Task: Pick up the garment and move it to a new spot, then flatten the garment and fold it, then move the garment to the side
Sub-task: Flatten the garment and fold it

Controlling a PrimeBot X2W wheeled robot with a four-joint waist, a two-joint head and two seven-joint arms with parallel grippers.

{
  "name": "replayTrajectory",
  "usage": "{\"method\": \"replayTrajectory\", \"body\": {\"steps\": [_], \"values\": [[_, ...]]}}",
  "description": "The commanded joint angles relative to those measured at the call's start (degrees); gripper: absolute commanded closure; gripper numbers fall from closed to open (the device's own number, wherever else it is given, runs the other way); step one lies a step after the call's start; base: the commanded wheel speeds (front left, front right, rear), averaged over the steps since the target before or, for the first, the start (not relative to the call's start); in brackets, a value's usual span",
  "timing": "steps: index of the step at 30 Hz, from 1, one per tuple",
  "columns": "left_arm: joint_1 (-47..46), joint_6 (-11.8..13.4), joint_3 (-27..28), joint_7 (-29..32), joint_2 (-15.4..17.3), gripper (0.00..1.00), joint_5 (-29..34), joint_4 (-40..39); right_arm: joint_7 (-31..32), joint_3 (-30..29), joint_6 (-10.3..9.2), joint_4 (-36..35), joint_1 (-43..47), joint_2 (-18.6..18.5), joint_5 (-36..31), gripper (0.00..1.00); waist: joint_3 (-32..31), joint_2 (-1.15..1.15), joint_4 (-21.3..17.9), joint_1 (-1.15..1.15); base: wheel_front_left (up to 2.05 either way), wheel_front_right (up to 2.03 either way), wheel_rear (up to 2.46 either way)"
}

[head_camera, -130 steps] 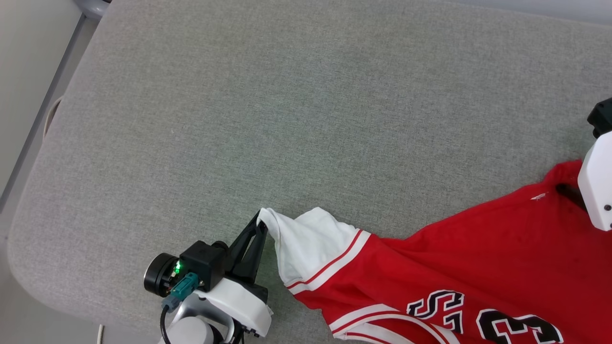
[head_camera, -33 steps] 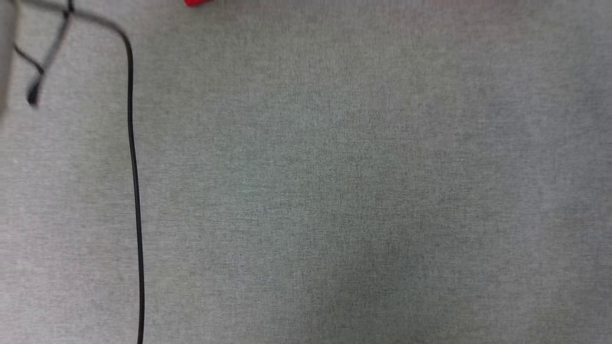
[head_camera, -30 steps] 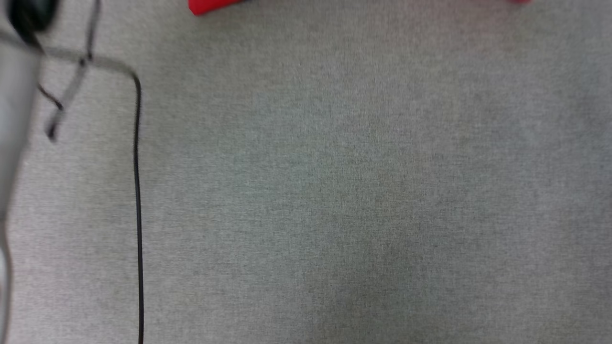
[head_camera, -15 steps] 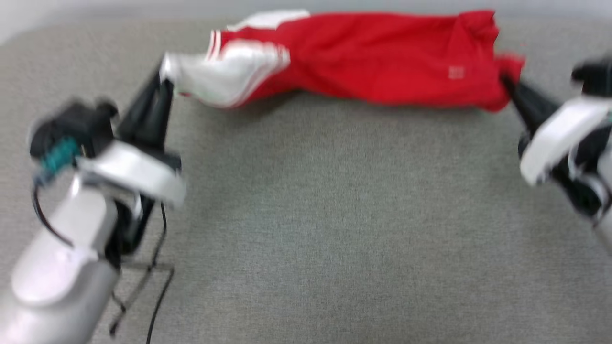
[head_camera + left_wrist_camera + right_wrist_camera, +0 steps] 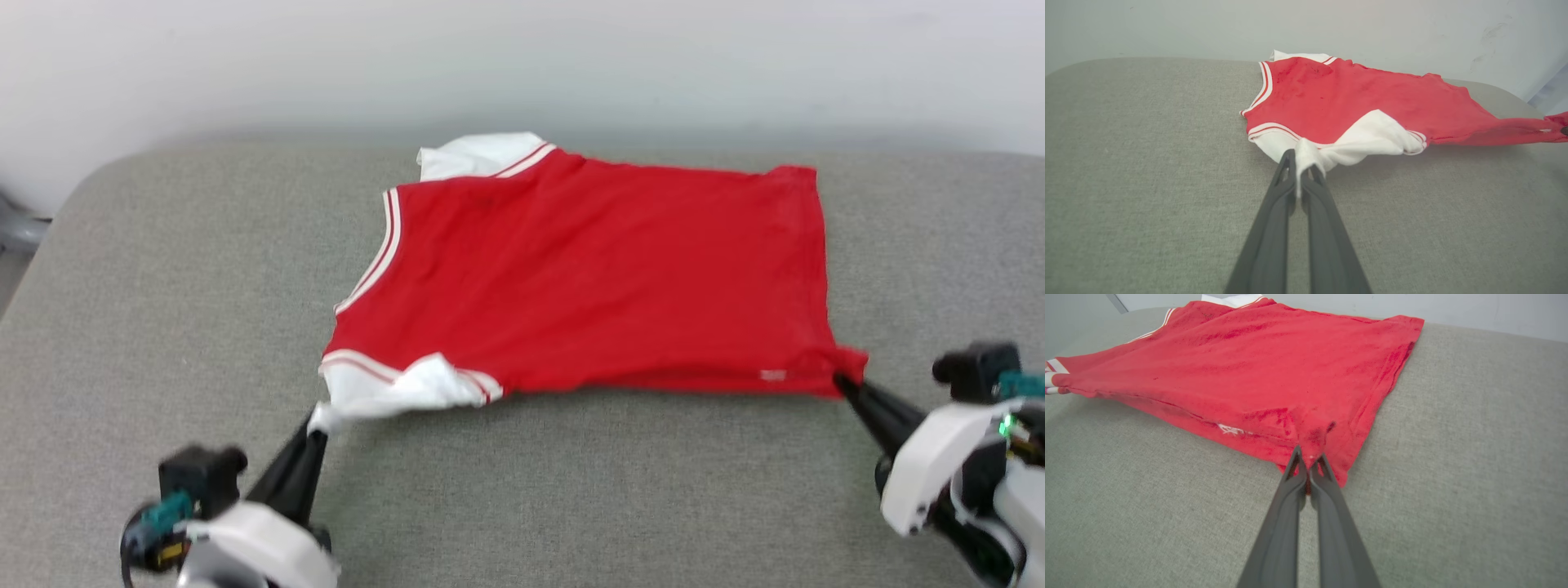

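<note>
I found the shirt (image 5: 596, 278) spread mid-frame on the grey cushion (image 5: 163, 286), plain red side up. My left gripper (image 5: 317, 420) was clamped on its white sleeve (image 5: 384, 390) at lower left, my right gripper (image 5: 842, 385) on the hem corner (image 5: 845, 363) at right, evidently to pull it flat.

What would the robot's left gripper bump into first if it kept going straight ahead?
Probably the bunched white short sleeve of the red jersey-style T-shirt: the left gripper is shut on that sleeve's edge, so it would push straight into it.
</note>
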Motion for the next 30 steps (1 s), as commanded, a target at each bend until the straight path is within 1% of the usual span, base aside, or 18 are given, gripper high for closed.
{"method": "replayTrajectory", "body": {"steps": [1, 7, 11, 14, 17, 22, 26, 30], "values": [[3.2, 0.3, 0.2, 0.1, 0.2, 1.00, -1.3, -0.5, -0.5, 0.3, -0.07, -0.5, 2.8, -0.7, -0.3, 1.00, -1.9, 0.00, -0.5, 0.02, 0.00, 0.00, 0.00], [13.0, -0.2, -1.2, 1.6, 0.9, 1.00, -5.5, -3.0, -0.8, -0.4, -0.07, -2.7, 10.3, -1.8, 1.5, 1.00, -5.1, 0.00, -1.0, 0.02, 0.00, 0.00, 0.00], [18.4, 0.2, -1.6, 2.9, 1.5, 1.00, -8.1, -5.0, -0.2, -1.1, -0.07, -4.8, 14.4, -3.4, 2.4, 1.00, -6.6, 0.00, -1.5, 0.02, 0.00, 0.00, 0.00], [21.6, 0.0, -2.2, 4.6, 1.8, 1.00, -10.1, -6.6, 0.6, -1.9, -0.07, -6.2, 17.5, -4.5, 3.3, 1.00, -7.2, 0.00, -1.7, 0.02, 0.00, 0.00, 0.00], [23.8, 0.4, -2.6, 5.9, 2.4, 1.00, -11.4, -8.2, 1.6, -2.4, -0.07, -7.3, 20.6, -5.9, 3.4, 1.00, -7.5, 0.00, -1.6, 0.02, 0.00, 0.00, 0.00], [24.8, 0.9, -3.4, 6.8, 3.0, 1.00, -11.1, -9.4, 2.3, -3.6, -0.07, -9.6, 24.8, -6.8, 3.5, 1.00, -7.4, 0.00, -1.4, 0.02, 0.00, 0.00, 0.00], [22.1, 1.7, -3.2, 5.9, 2.9, 1.00, -9.3, -9.0, 2.8, -4.8, -0.07, -10.3, 26.0, -6.0, 2.4, 1.00, -7.3, 0.00, -1.5, 0.02, 0.00, 0.00, 0.00], [19.2, 1.5, -3.0, 5.9, 3.6, 1.00, -7.5, -8.7, 3.2, -6.2, -0.07, -11.2, 25.5, -6.0, 1.9, 1.00, -6.8, 0.00, -1.6, 0.02, 0.00, 0.00, 0.00]]}}
